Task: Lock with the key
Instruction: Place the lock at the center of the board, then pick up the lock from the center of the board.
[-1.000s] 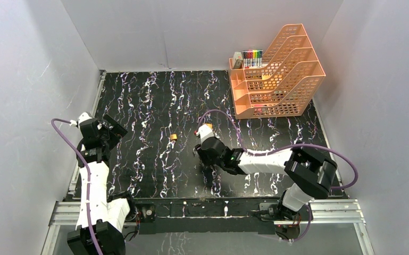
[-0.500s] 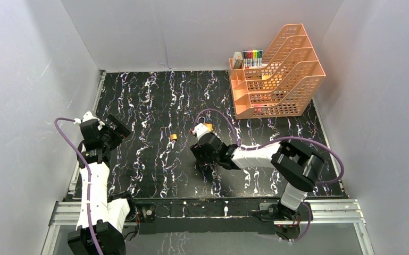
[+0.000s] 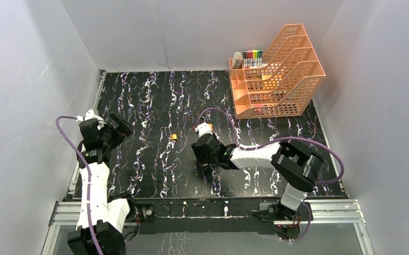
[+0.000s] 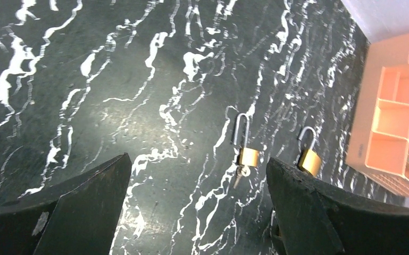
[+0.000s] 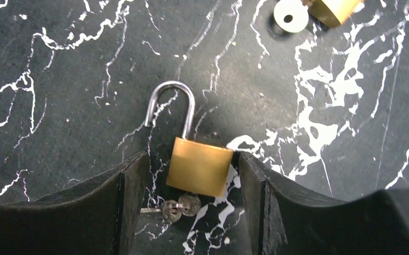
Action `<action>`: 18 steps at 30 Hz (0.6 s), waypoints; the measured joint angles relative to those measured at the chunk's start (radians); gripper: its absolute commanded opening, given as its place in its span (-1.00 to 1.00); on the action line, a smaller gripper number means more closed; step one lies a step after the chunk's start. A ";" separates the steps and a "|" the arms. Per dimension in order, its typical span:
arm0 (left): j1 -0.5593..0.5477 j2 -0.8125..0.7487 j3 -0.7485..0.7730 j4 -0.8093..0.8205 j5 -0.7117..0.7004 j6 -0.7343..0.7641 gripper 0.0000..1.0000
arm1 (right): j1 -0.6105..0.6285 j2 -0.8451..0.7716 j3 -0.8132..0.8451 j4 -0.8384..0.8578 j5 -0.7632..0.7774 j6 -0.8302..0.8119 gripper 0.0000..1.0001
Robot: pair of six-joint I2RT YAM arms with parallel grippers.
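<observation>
**Padlocks counted, camera by camera**

From the top camera I count one small brass padlock [image 3: 173, 137] lying in the open on the black, white-veined marble-pattern desk [image 3: 138, 95], between my two arms. My right hand [image 3: 199, 156] is low over the desk just to its right. An orange speck by that wrist is too small for me to name. My left hand [image 3: 121, 127] sits near the desk's left edge, well apart from the lock. One peach plastic stacked file tray [image 3: 276, 79] stands at the far right corner, with one pack of coloured markers [image 3: 252, 57] in its back slot.

My left wrist camera shows two locks flat on the desk, near each other but apart. The left-hand padlock [image 4: 248, 156] has small silver keys at its base, and the right-hand padlock [image 4: 309, 161] has none that I can see. My left fingers are spread wide with nothing between them.

My right wrist camera shows two again. The straddled padlock [image 5: 199, 166] has a square brass body. Its silver U-shaped shackle [image 5: 190, 119] has one leg free of the body, so it is unlocked. A bunch of silver keys [image 5: 181, 204] sits at its bottom end. My right fingers stand parted on either side of the body, with desk showing in the left gap. The cut-off padlock [image 5: 336, 9] is at the top right corner, beside a round silver disc [image 5: 291, 15] with a hole.
</observation>
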 measured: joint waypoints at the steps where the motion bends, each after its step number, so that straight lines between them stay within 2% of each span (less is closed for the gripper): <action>1: 0.000 0.000 0.000 0.007 0.023 0.003 0.97 | 0.003 -0.011 -0.012 -0.004 0.010 0.020 0.25; 5: 0.000 -0.008 0.000 0.048 0.172 0.029 0.97 | 0.004 -0.042 -0.047 -0.011 0.032 0.064 0.02; 7: 0.000 -0.030 -0.003 0.097 0.301 0.037 0.97 | 0.004 -0.045 -0.051 -0.011 0.042 0.076 -0.11; 13: -0.030 -0.070 -0.016 0.299 0.705 0.013 0.97 | 0.004 -0.053 -0.067 0.003 0.052 0.090 -0.13; 18: -0.135 -0.069 -0.034 0.414 0.900 -0.029 0.97 | 0.004 -0.061 -0.080 0.018 0.048 0.089 -0.13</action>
